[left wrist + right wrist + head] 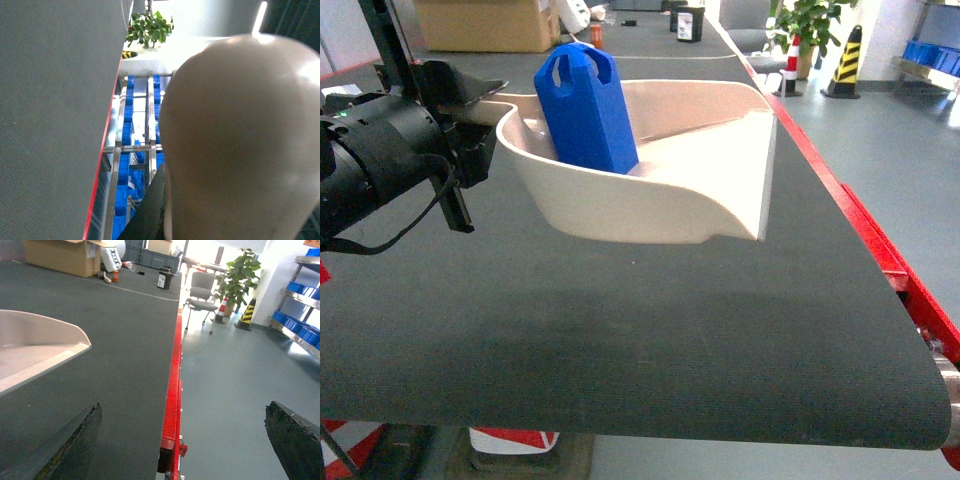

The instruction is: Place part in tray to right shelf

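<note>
The blue part (585,105) stands upright inside the cream tray (740,170), against its high back wall. The tray sits over the dark belt (620,340) with its flat lip facing right. My left gripper (480,115) is shut on the tray's handle end at the left. In the left wrist view one black finger (150,212) presses against the tray's rounded back (240,140), which hides the other finger. My right gripper (185,440) is open and holds nothing, over the belt's red edge (172,390), right of the tray's front corner (35,345). It is absent from the head view.
Steel racks with blue crates (300,320) stand across the grey floor to the right, and also show past the belt edge (135,150). I cannot tell whether these are the right shelf. A cardboard box (490,25), small items, a chair (200,290), plant and cone lie farther off.
</note>
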{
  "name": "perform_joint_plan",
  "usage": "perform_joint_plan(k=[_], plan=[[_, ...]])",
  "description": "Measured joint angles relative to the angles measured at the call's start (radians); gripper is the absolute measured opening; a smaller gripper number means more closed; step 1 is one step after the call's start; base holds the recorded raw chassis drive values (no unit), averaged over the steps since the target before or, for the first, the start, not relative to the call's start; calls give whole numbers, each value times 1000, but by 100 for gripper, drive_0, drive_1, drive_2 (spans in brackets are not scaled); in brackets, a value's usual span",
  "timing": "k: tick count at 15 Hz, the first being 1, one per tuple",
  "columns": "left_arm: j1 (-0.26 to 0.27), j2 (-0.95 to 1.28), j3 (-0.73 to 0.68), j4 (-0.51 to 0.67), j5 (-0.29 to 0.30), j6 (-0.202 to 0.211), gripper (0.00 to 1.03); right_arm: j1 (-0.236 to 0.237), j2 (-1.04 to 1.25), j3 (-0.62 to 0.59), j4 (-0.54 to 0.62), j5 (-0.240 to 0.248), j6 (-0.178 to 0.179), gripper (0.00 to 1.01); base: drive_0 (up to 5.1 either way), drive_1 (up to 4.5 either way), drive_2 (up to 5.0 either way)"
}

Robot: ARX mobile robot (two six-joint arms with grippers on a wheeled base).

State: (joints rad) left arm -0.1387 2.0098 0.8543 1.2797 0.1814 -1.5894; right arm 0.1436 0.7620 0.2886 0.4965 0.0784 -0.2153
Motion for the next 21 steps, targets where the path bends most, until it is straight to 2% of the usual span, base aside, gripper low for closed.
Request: perform_joint_plan(k=[7, 21], plan=[[12, 0, 0, 0, -6, 0, 15, 0, 0, 0, -1, -2, 0, 98, 0, 0, 0], [-2, 0, 0, 2, 2, 0, 15, 0, -4, 0, -1, 0, 0, 98, 0, 0, 0]])
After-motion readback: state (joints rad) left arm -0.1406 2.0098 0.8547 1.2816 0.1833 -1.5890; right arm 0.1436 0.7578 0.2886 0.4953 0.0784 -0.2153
